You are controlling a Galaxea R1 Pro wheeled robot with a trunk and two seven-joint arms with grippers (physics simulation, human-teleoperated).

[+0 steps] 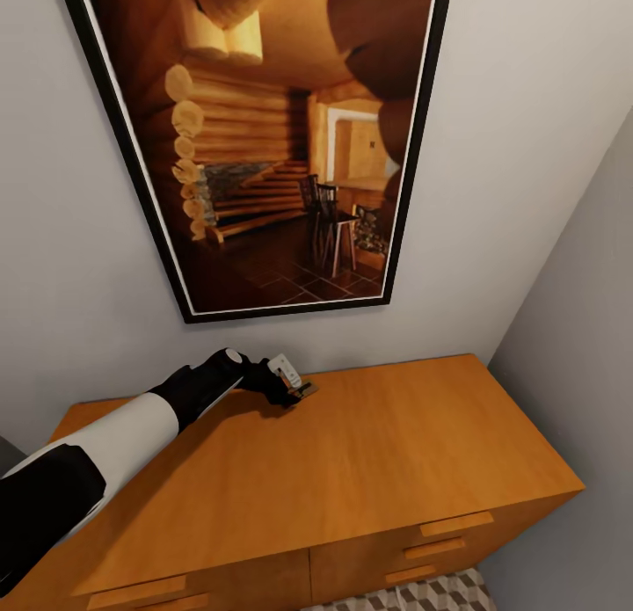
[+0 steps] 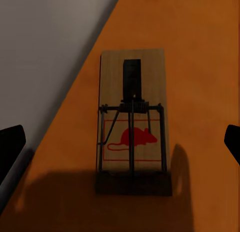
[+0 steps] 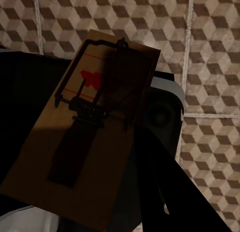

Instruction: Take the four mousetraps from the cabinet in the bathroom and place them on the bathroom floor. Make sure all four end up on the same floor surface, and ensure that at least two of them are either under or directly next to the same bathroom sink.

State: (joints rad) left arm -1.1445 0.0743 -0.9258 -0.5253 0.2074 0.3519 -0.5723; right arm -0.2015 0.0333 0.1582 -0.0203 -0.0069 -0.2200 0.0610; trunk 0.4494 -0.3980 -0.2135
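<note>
Orange-brown cabinet (image 1: 369, 453), flat top glowing warm against a pale grey wall (image 1: 53, 242). The left arm (image 1: 132, 435) runs white, then black. At the picture's 5 o'clock, the bathroom floor (image 1: 440, 593) shows brown, beige and white cubes. One tan mousetrap (image 2: 132, 117) carries a red mouse mark and dark metal; another mousetrap (image 3: 95, 127) shows a red patch over cube-patterned tiles (image 3: 210, 51).

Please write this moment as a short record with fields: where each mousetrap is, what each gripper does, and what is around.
Left gripper: open, fingers on either side of a mousetrap, not touching it
Trap on cabinet: tan wooden board with red mouse mark, flat on the orange-brown wooden cabinet top, near the grey wall
Right gripper: shut on second tan wooden mousetrap, held above the cube-patterned floor tiles
Wall: framed log-cabin picture above cabinet
Other traps: not seen
</note>
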